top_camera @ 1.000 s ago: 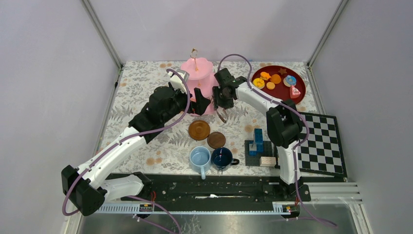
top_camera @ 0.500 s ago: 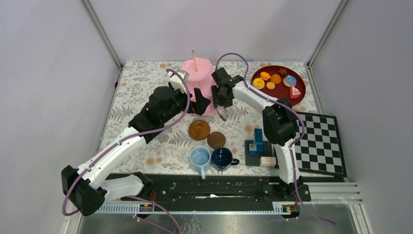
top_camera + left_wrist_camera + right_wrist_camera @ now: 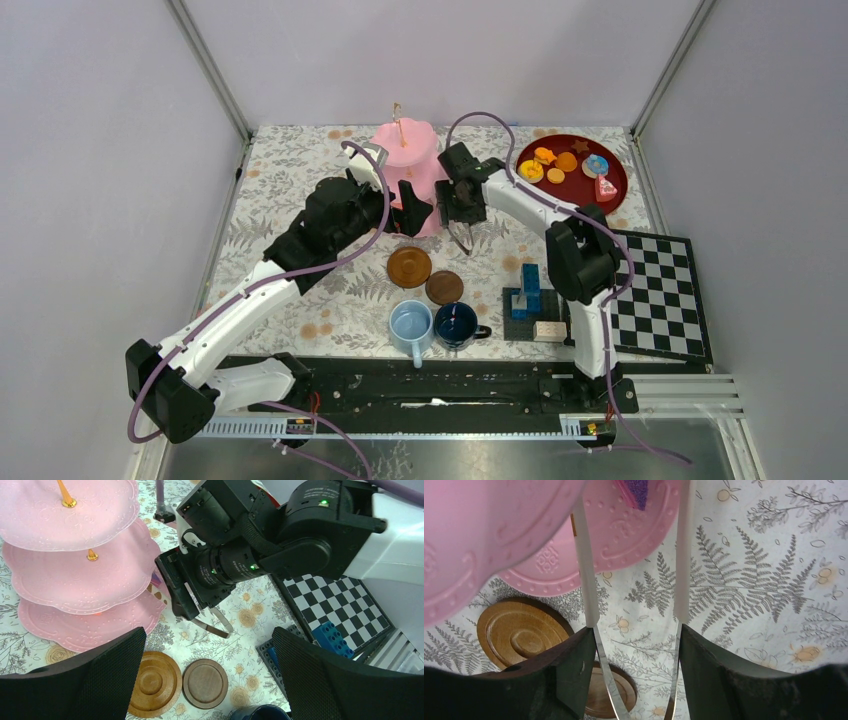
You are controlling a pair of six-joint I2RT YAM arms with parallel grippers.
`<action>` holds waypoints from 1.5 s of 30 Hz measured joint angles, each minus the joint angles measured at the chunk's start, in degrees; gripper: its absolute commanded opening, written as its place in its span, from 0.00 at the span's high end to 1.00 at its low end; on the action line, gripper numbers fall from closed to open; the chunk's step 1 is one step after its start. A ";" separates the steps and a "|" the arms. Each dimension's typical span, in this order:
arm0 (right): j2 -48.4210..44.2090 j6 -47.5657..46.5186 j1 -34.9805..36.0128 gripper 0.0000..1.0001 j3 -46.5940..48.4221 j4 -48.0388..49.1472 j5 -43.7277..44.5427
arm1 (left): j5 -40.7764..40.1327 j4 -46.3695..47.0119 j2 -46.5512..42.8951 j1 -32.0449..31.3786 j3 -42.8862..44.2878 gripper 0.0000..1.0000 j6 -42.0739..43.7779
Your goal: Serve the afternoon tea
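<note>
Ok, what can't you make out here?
- Purple pastry, right wrist view: cut by the top edge.
- Dark-blue mug, left wrist view: only the rim, at the bottom edge.
- Lower tiers of the pink stand, top view: mostly under its top tier.
- Pastries on the red plate, top view: too small to identify.

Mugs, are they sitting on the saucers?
No, the light-blue mug and dark-blue mug stand beside the saucers, not on them.

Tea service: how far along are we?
Done: a purple pastry sits on the bottom tier of the pink stand. In hand: tongs, held open in the right gripper beside the stand, left gripper open. Left: other pastries lie on the red plate; mugs stand beside the saucers.
</note>
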 measured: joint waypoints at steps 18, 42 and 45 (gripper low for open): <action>-12.90 -0.85 -0.46 0.40 -7.43 -3.54 6.25 | 0.31 0.02 0.00 0.00 0.00 0.01 -0.13; -20.96 -7.08 -40.68 0.36 -11.96 -7.54 7.61 | 0.66 0.07 0.00 -0.44 0.00 0.01 -0.11; -20.94 -7.54 -41.40 0.35 -12.74 -8.00 6.05 | 0.68 0.07 0.00 -0.83 0.00 0.01 -0.13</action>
